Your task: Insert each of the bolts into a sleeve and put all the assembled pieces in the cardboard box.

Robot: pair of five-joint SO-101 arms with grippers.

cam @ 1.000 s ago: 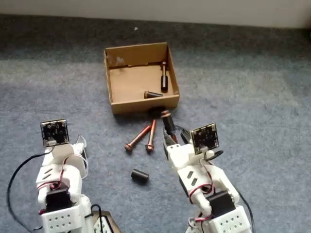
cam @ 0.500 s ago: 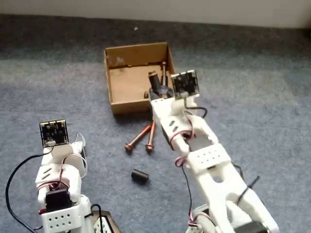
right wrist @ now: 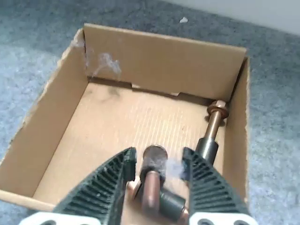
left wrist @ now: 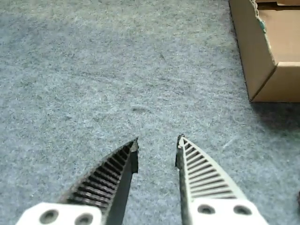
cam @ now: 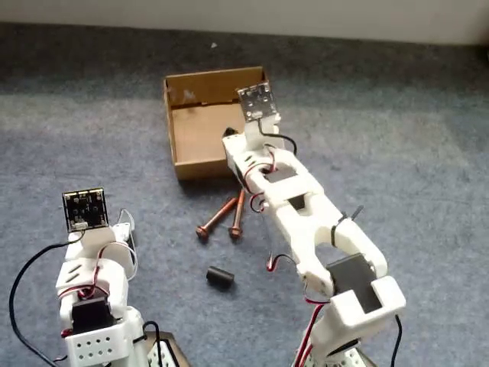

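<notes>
Right gripper (right wrist: 158,153): it hangs over the inside of the cardboard box (right wrist: 164,61). Its jaws are spread, and a narrow gap shows on each side of the piece between them.
Middle piece (right wrist: 152,180): a copper bolt in a dark sleeve. It stands steeply between the spread jaws, above the box floor. I cannot tell if it touches the floor.
Lying piece (right wrist: 171,204): a dark sleeve with a copper end on the box floor, just under the jaws and partly hidden by them.
Wall piece (right wrist: 212,131): one more bolt in a sleeve. It lies along a side wall of the box, with its head near the back corner.
Right arm (cam: 306,214): it is stretched out from the near side and ends above the box.
Slanted bolt (cam: 218,218): bare, on the carpet (left wrist: 93,70) outside the box, near its front wall. The head is on the end farther from the box.
Second bolt (cam: 238,212): bare, just beside the slanted bolt. Its shaft also points toward the front wall of the box.
Loose sleeve (cam: 220,277): black, on the carpet, farther from the box than the two bare bolts and apart from them.
Left gripper (left wrist: 157,139): jaws spread with only carpet between them, outside the box and off one of its front corners.
Left arm (cam: 92,267): folded back, well apart from the box.
</notes>
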